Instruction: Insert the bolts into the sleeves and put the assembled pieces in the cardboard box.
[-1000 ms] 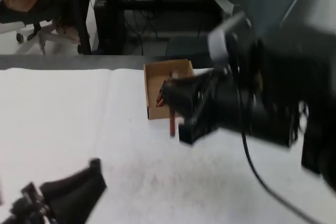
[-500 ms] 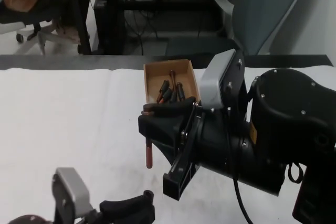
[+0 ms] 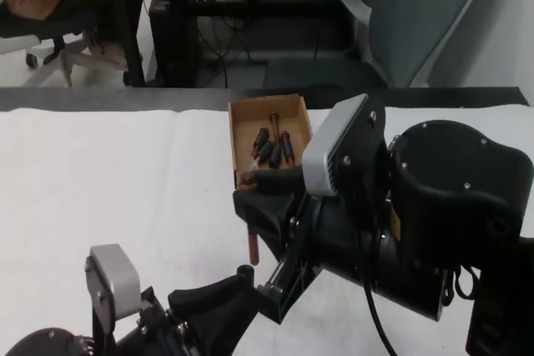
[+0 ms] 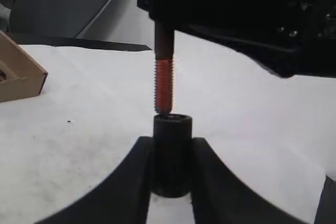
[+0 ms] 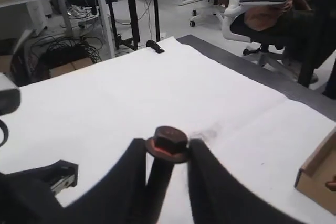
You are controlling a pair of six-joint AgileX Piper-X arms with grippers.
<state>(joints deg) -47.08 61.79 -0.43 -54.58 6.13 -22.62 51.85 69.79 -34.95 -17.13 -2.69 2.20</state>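
The left gripper (image 4: 172, 174) clamps a short black cylindrical sleeve (image 4: 172, 129) upright between its jaws. Directly above it, the right gripper (image 5: 166, 170) pinches a reddish threaded metal bolt (image 4: 163, 85) just under its head. The thread points down and the tip is right at the sleeve's open mouth. Farther back on the white-covered bench (image 3: 100, 172) sits the small brown cardboard box (image 3: 234, 143), with several dark assembled pieces (image 3: 273, 147) lying inside.

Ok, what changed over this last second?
The right gripper carried the red threaded bolt from beside the brown cardboard box toward the near side. The left gripper brought the black cylindrical sleeve in from the left, under the bolt's tip. The bolt stayed gripped; the box stayed put.
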